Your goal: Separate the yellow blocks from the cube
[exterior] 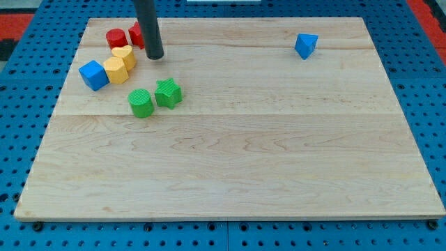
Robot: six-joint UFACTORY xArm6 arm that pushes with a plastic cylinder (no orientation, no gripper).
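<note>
Two yellow blocks sit at the view's upper left: a heart-shaped one point(124, 56) and a hexagon-like one point(116, 70) just below it, touching. A blue cube point(93, 74) stands right beside the lower yellow block, on its left. My tip point(155, 56) rests on the board just right of the yellow heart block, a small gap apart. The dark rod rises from it out of the view's top.
A red cylinder point(116, 37) and a second red block point(136, 35), partly hidden by the rod, lie above the yellow blocks. A green cylinder point(141, 103) and a green star block point(168, 93) lie below. A blue triangular block point(305, 45) sits at the upper right. The wooden board point(244, 160) lies on blue pegboard.
</note>
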